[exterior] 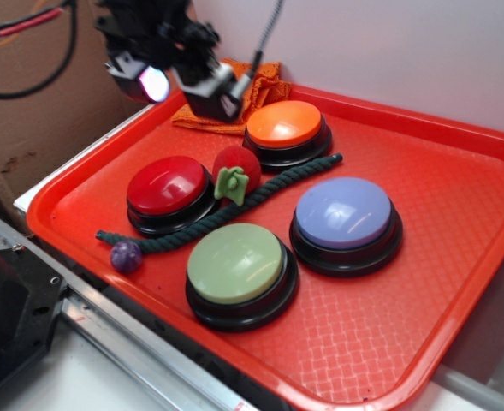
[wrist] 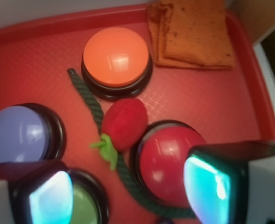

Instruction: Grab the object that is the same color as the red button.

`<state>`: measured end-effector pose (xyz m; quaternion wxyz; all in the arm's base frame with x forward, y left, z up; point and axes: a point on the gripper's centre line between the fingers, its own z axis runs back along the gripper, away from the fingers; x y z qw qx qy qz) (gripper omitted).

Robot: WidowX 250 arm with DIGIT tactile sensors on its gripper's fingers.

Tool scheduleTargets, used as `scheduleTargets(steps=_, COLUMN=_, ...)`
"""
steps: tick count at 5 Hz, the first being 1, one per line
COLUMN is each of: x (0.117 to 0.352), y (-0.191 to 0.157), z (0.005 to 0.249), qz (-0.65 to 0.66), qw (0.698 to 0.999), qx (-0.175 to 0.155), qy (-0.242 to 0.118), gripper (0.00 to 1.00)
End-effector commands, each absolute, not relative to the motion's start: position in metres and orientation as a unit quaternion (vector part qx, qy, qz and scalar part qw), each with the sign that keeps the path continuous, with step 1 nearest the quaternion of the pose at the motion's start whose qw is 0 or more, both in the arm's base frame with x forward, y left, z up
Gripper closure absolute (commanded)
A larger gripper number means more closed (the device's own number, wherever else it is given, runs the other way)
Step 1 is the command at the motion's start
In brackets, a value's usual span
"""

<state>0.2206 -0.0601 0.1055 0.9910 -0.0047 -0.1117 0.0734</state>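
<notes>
Tool (wrist: pixel 128 191) hung released, high over the tray's far left, jaws spread to straddle small red plush strawberry (wrist: pixel 124 123) wedged beside glossy red dome button (wrist: pixel 167 161).

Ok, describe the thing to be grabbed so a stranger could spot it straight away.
Start at the red tray and find the red button near its left edge. Wedged between that and the orange button, leaning on the dark green rope, is the plush strawberry. It is the only soft, fuzzy red thing, with a green leafy cap.
</notes>
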Motion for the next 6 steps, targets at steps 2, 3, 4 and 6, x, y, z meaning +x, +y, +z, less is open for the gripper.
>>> scheduleTargets(steps=2, x=0.245, y=-0.069, z=0.074, qz=0.054, qw=0.991, qx=0.034, qy=-0.119, gripper=0.00)
scheduleTargets(steps=3, x=0.256, y=-0.069, z=0.065, qz=0.042, qw=0.991, qx=0.045, qy=-0.121, gripper=0.00)
scheduleTargets(steps=4, x=0.268, y=-0.066, z=0.057, qz=0.039, qw=0.991, qx=0.053, qy=-0.119, gripper=0.00)
scheduleTargets(steps=6, x=0.283, y=-0.061, z=0.045, qz=0.041, qw=0.991, qx=0.065, qy=-0.107, gripper=0.00)
